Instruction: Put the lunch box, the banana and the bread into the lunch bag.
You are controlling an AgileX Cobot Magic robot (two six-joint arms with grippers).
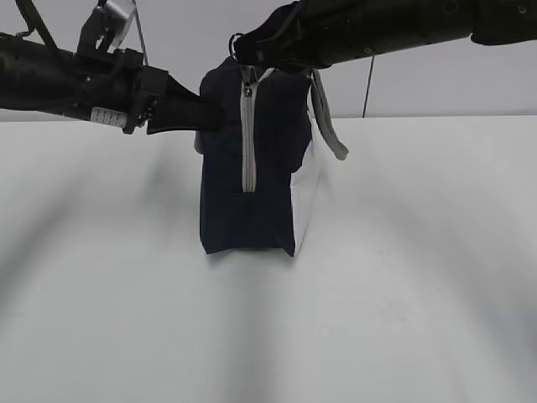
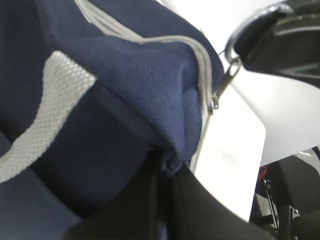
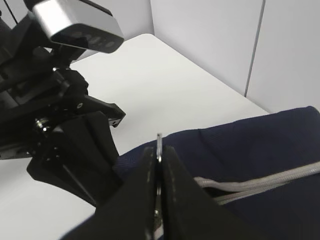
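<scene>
While bag (image 1: 252,168) stands upright on table (image 1: 419,294), zip (image 1: 247,143) looks run closed down its near end – so prob. the zip step, packing likely done, tho contents hidden. No lunch box, banana or bread seen anywhere around bag; presumably inside, can't confirm.

Left gripper (image 1: 210,113): at bag's upper left corner, clenched on a fold of navy fabric there; left wrist view shows dark fingers (image 2: 200,210) pinching cloth just under the zip line. Right gripper (image 3: 159,160): above bag's top, pressed together on the thin metal ring pull (image 2: 232,67), ring seen edge-on betw. the tips. Grey strap (image 1: 327,126) hangs off bag's right side, white side panel (image 1: 309,197) below it.

Risks from here:
- Ring is thin and held edge-on – could slip out if pull comes at an angle to the zip line.
- If left pinch lets go of the fabric, bag loses its brace and may tip or lift off table w/ the pull.
- Pulling w/ fabric slack could snag slider on the fold near left tips.
- Both grippers close together at bag's top – may bump if either shifts.
</scene>
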